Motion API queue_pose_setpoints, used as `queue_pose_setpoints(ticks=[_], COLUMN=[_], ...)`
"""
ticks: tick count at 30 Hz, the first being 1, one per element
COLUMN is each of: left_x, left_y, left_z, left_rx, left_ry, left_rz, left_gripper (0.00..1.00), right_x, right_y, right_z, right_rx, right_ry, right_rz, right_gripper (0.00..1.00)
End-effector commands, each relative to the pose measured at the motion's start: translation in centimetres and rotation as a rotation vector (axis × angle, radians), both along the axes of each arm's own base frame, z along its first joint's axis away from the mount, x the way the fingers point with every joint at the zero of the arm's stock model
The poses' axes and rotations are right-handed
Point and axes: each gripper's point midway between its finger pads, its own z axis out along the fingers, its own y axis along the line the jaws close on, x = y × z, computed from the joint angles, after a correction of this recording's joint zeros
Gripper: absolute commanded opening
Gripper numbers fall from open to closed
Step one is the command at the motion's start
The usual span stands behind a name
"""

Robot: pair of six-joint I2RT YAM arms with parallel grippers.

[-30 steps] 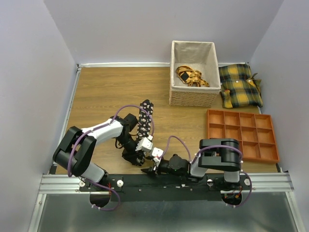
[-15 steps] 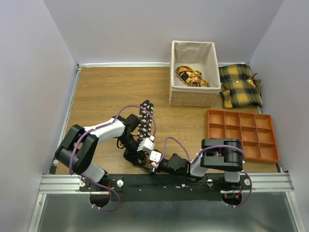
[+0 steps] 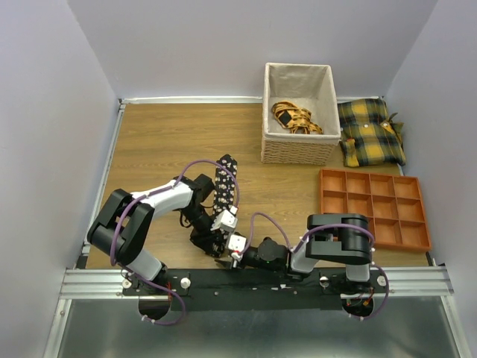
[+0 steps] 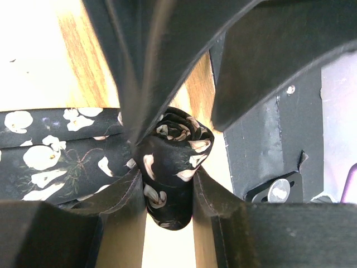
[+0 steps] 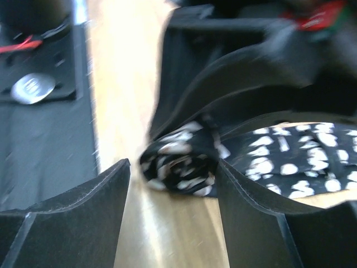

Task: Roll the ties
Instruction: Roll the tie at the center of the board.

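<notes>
Rolling the tie (image 4: 33, 156): L end effector (image 4: 167, 195) clamped on its coil (image 4: 175, 148), R end effector (image 5: 170, 178) spread astride. I'd keep tension, turns tight, edges aligned.

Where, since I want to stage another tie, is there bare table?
Bare table runs from the left wall to the basket, behind the tie. A smaller patch lies between basket, orange tray and tie. Crowded: the near edge, where the left pincer and right pincer meet at the tie's coil.
</notes>
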Motion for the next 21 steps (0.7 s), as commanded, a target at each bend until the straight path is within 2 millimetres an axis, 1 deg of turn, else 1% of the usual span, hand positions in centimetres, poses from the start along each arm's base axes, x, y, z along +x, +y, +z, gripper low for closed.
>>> queue_pose_setpoints(ticks=[1,2,4,5,6,7,8,10,12,14,17,19,20,21], left_x=[0.6,0.6,0.7,0.6,0.6,0.6,0.7,0.8,0.7,0.6,0.5,0.4,0.3,0.3], left_y=[-0.7,-0.6,-0.4,-0.4,-0.3,-0.3,-0.3,-0.4,-0.4,-0.4,-0.4,-0.4,-0.5,-0.5], left_z=[-0.1,-0.2,-0.4,-0.3,-0.3,-0.2,-0.2,-0.1,-0.1,0.0,0.1,0.1,0.1,0.1], left_rx=[-0.033,-0.027,-0.015,-0.014,-0.016,-0.020,-0.017,-0.019,-0.020,-0.020,-0.029,-0.033,-0.036,-0.039], left_ry=[-0.025,-0.028,-0.037,-0.035,-0.040,-0.045,-0.048,-0.049,-0.047,-0.042,-0.037,-0.032,-0.031,-0.029], left_rz=[0.004,0.006,0.011,0.012,0.006,0.004,0.009,0.011,0.008,0.009,-0.004,-0.012,-0.012,-0.015], left_gripper=[0.00,0.00,0.00,0.00,0.00,0.00,0.00,0.00,0.00,0.00,0.00,0.00,0.00,0.00], right_x=[-3.3,-3.1,-1.6,-1.1,-0.6,-0.4,0.5,1.4,1.9,2.1,2.0,1.8,1.6,1.5], right_y=[0.7,0.2,-0.1,0.3,0.7,1.2,2.1,2.0,2.2,2.4,2.4,2.1,2.2,2.2], right_z=[7.9,7.9,8.4,8.6,8.2,7.2,7.4,6.7,6.2,4.9,4.4,3.9,3.6,3.0], right_rx=[0.310,0.309,0.325,0.335,0.318,0.294,0.339,0.326,0.301,0.247,0.239,0.236,0.232,0.222], right_ry=[-0.038,-0.031,-0.016,-0.009,-0.011,-0.008,0.016,0.030,0.014,0.027,0.049,0.056,0.063,0.070], right_rz=[0.180,0.162,0.070,0.044,0.020,0.012,-0.039,-0.092,-0.119,-0.131,-0.131,-0.121,-0.112,-0.111], right_gripper=[0.69,0.69,0.70,0.71,0.71,0.71,0.71,0.72,0.72,0.72,0.72,0.68,0.58,0.51])
